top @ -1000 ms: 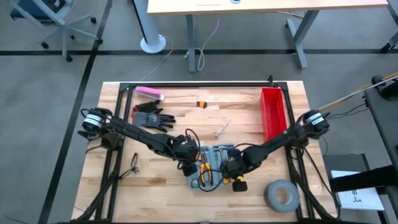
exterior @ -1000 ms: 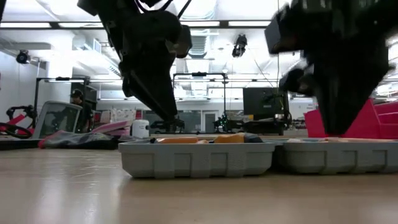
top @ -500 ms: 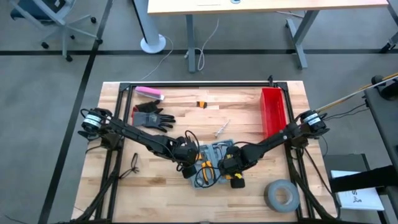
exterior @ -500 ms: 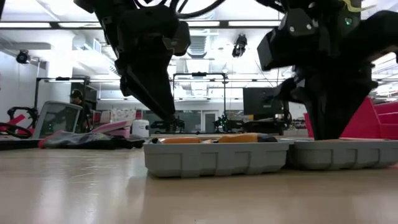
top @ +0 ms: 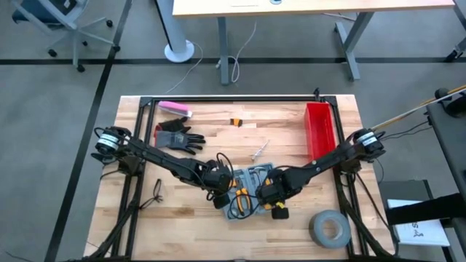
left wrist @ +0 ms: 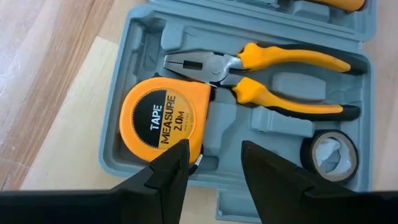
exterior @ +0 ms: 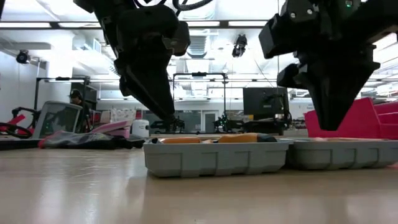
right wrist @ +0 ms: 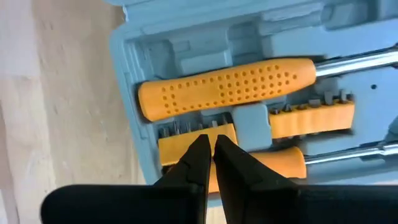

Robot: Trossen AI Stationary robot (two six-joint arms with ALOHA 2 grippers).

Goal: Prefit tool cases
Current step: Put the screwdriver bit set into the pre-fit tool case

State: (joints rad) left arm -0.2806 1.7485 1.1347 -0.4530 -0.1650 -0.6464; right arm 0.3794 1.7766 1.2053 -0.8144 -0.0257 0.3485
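The tool case (top: 251, 193) lies open and flat on the wooden bench (top: 189, 218), near the front edge, with both arms over it. It looks nearly full. In the half under the left claw (left wrist: 210, 163) sit a yellow tape measure (left wrist: 163, 119), a pair of pliers (left wrist: 267, 74) and a small roll of tape (left wrist: 328, 154), each in its own slot. The left claw hangs just above the tape measure. Its two fingers are partly apart and hold nothing.

In the other half, under the right claw (right wrist: 210, 163), lie an orange screwdriver (right wrist: 230, 86) and a strip of little bits (right wrist: 311, 115), with a second orange handle beside them. The right claw is pinched tight with nothing in it, and it hovers over the bits.

Farther back on the bench lie a small loose metal piece (top: 260, 151) and a small orange thing (top: 236, 121). I think these may belong in the case, but I cannot tell. The case is not closed yet.
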